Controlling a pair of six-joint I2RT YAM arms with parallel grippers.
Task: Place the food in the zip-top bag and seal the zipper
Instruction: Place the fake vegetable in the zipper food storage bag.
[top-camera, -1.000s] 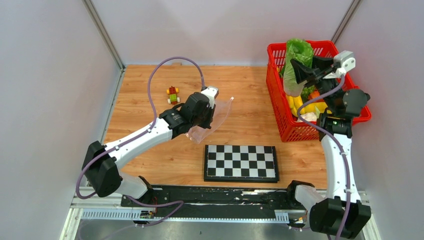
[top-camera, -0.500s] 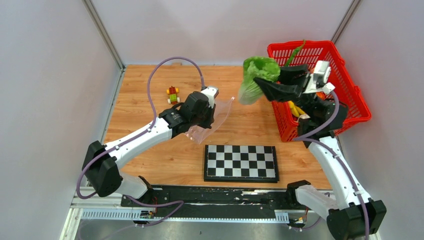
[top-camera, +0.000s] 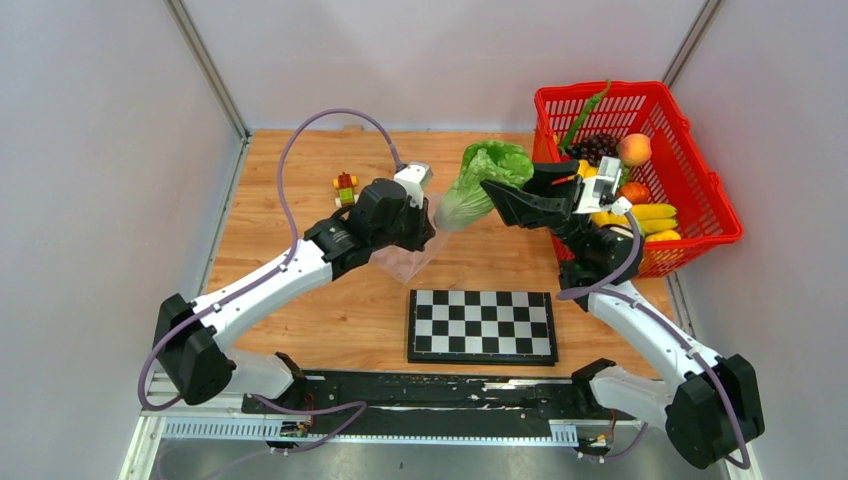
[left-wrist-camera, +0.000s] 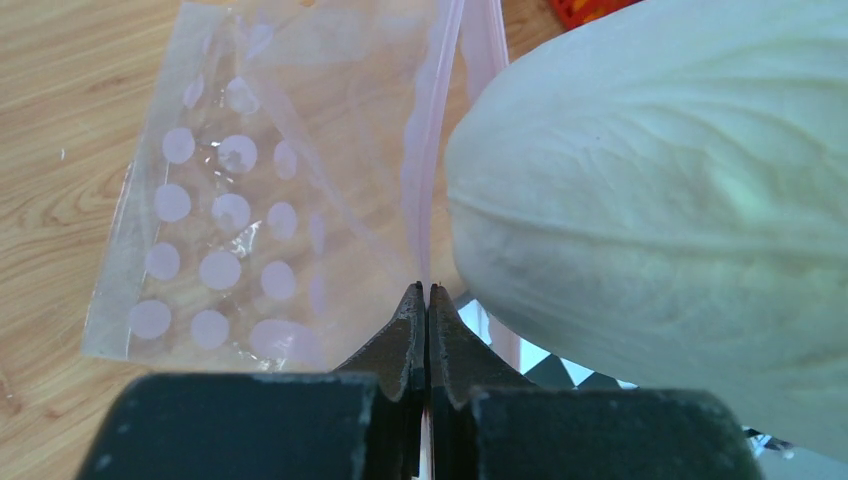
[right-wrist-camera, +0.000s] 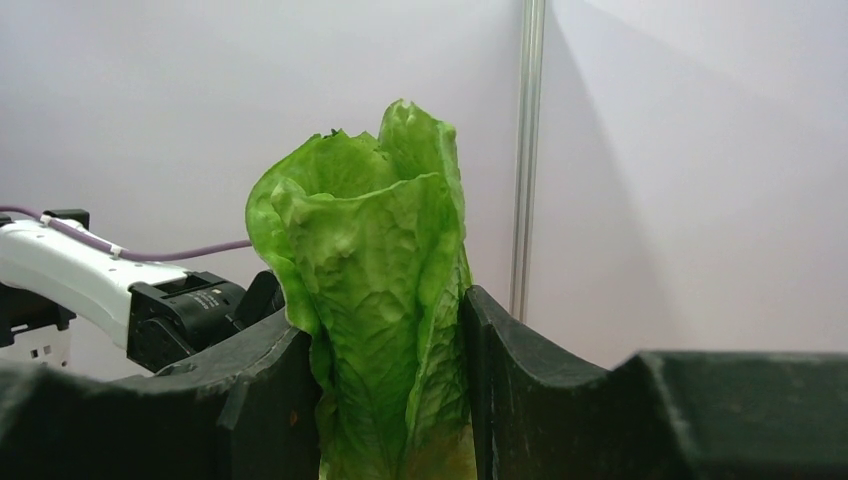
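My right gripper (top-camera: 492, 195) is shut on the green leafy lettuce (top-camera: 475, 180), with its black fingers (right-wrist-camera: 270, 380) pressed against both sides of the leaves (right-wrist-camera: 375, 300). It holds the lettuce tilted above the table, pale stem end toward my left gripper (top-camera: 422, 222). My left gripper (left-wrist-camera: 428, 290) is shut on the pink zipper (left-wrist-camera: 425, 170) of the clear dotted zip-top bag (left-wrist-camera: 230, 210), which hangs below it (top-camera: 405, 262). In the left wrist view the lettuce's pale base (left-wrist-camera: 660, 220) sits just right of the zipper. Whether it touches the bag I cannot tell.
A red mesh basket (top-camera: 640, 86) at the back right holds a peach (top-camera: 633, 149), dark grapes (top-camera: 597, 147), a long green pod (top-camera: 585, 115) and yellow pieces (top-camera: 650, 212). A small toy-brick figure (top-camera: 345, 185) stands at the back left. A chessboard (top-camera: 482, 325) lies near the front.
My right arm has carried the lettuce out of the basket and leftward to the bag's zipper edge. My left arm has shifted a little and the bag now hangs higher.
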